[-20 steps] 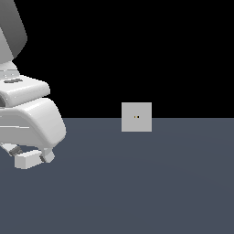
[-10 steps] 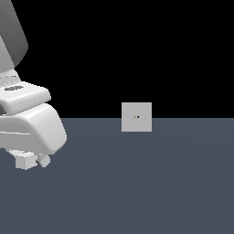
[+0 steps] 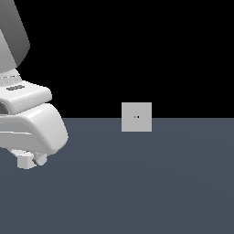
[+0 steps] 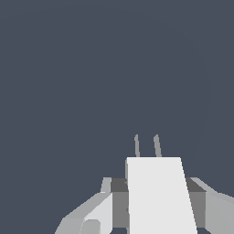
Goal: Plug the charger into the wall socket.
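Nothing but bare dark floor (image 3: 151,183) lies between me and the wall socket (image 3: 136,117), a flat light grey square standing upright at the far edge of the floor, near the middle of the exterior view, with a tiny dark and yellowish hole at its centre. Black background rises behind it.

My gripper (image 3: 31,160) sits low at the exterior view's left, well apart from the socket, under the bulky white body of my arm (image 3: 32,128). In the wrist view my gripper (image 4: 154,201) is clamped on the charger (image 4: 160,194), an off-white block gripped on both sides by my fingers (image 4: 119,201), with two thin grey prongs (image 4: 156,146) jutting from its far end over the open floor. In the exterior view only a small pale bit of the charger (image 3: 25,162) shows beneath my hand, and I cannot tell there whether it touches the floor.

Open floor spreads to the right and toward the near edge of the exterior view. My arm fills the left edge of that view.
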`<state>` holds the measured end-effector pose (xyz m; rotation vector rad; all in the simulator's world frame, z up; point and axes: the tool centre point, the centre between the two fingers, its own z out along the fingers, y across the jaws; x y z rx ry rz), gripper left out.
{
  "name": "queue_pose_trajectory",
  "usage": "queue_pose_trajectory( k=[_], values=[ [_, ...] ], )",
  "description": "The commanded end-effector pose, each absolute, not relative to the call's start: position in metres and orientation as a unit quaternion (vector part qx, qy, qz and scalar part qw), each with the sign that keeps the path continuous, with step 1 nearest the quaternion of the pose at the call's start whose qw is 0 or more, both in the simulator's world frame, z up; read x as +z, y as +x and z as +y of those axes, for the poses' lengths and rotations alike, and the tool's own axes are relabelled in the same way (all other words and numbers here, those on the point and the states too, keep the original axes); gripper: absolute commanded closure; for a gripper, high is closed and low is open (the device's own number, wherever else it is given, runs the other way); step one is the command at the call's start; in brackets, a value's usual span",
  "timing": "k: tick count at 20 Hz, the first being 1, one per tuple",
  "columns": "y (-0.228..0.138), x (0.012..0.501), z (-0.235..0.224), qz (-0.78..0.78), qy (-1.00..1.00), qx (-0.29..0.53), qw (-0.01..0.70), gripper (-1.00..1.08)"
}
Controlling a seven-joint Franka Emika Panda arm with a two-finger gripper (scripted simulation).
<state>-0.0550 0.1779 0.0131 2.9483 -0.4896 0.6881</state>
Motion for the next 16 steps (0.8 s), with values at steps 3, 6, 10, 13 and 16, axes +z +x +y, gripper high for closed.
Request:
queue_pose_trajectory(
  k=[3,6,10,13,16],
  values=[
    [-0.052,0.017,0.167,-0.156,0.961,0.225,0.036,1.08],
    [-0.049,0.022,0.154,-0.151,0.962,0.225,0.035,1.08],
    [-0.044,0.030,0.131,-0.143,0.963,0.226,0.033,1.08],
    [-0.039,0.037,0.112,-0.136,0.964,0.227,0.032,1.08],
    [-0.032,0.045,0.091,-0.129,0.965,0.228,0.030,1.08]
  ],
)
